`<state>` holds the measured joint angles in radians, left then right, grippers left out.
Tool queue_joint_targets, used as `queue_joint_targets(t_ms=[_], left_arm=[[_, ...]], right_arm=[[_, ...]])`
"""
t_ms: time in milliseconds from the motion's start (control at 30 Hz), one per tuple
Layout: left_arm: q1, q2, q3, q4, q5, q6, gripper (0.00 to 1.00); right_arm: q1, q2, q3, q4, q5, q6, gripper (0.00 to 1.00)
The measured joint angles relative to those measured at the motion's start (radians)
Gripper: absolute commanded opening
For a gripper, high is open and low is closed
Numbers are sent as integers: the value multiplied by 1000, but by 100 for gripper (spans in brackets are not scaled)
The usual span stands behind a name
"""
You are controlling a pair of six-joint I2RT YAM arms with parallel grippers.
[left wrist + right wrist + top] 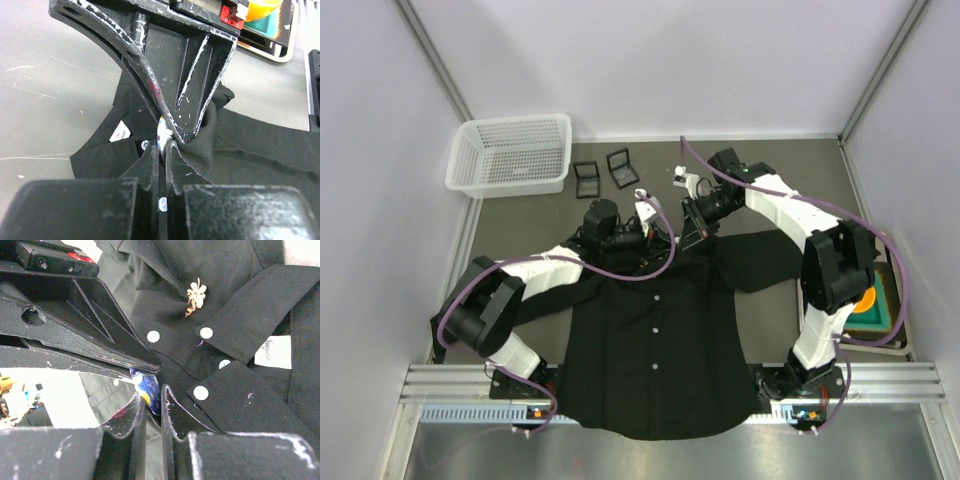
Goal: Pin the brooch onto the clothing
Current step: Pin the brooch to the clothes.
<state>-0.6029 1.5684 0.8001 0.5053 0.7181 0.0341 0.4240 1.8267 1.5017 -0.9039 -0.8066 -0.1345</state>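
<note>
Scuffed right gripper [150, 396] pinches a glossy blue-yellow brooch [146, 386] at the soft black shirt [655, 350] collar, left gripper [163, 150] closed tight; only the right wrist view shows a gold leafy pin [196, 296].

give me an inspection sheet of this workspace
surface: dark grey table, scratched
job's things: black shirt laid flat; blue brooch at its collar; gold brooch already on it
clutter: white basket, two black boxes, orange-teal item at right edge
grippers: right gripper shut on blue brooch; left gripper shut, tips at it
cables: purple cables loop along both arms
surroundings: pale walls, metal frame
</note>
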Motion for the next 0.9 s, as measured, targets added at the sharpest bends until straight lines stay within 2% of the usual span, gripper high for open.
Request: queue_joint_targets(t_ms=[267, 600, 900], left_arm=[[-2, -17, -6, 16, -25, 6, 0], [-3, -22, -37, 66, -59, -23, 0], [-3, -24, -40, 114, -45, -52, 0]], right_arm=[[-23, 3, -3, 26, -51, 51, 0], [-44, -18, -83, 145, -111, 92, 0], [-65, -100, -188, 283, -164, 75, 0]])
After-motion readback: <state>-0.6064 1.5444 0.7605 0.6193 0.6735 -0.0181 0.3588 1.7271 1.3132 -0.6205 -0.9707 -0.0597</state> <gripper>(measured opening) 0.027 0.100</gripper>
